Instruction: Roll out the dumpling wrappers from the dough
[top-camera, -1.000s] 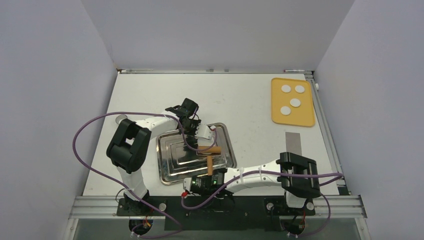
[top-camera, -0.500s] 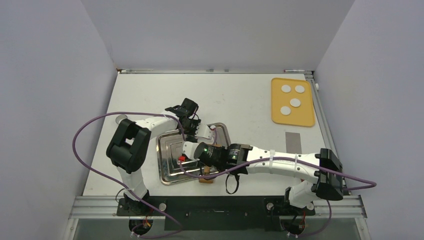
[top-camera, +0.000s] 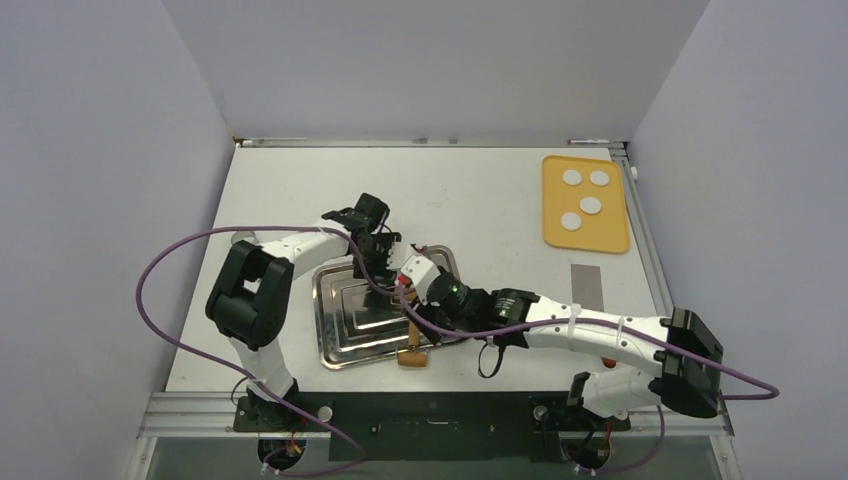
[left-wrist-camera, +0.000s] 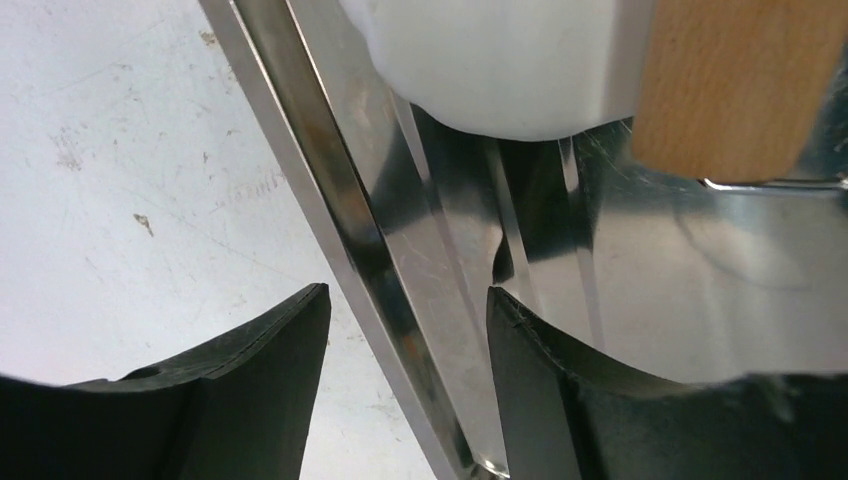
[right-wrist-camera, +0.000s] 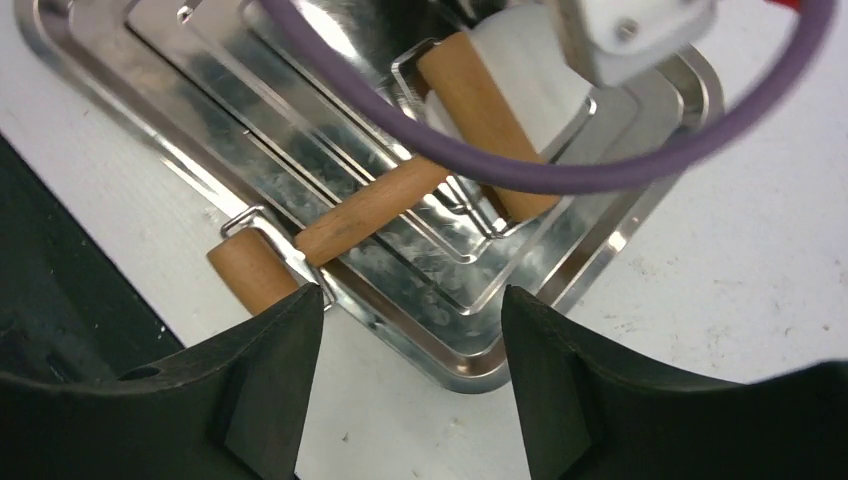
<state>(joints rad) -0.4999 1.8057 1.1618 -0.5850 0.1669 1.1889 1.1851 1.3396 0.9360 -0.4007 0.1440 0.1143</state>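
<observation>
Dumpling wrappers, four flat white discs, are lying well right of the steel tray; left gripper and right gripper are both gaping wide, empty.

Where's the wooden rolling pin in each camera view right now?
Top external: wooden rolling pin, lower centre, handle overhanging the near edge of the silver metal tray.
Left wrist: its blunt end, top right.
Right wrist: pin diagonal across centre.
Shared landmark: the tray.
</observation>
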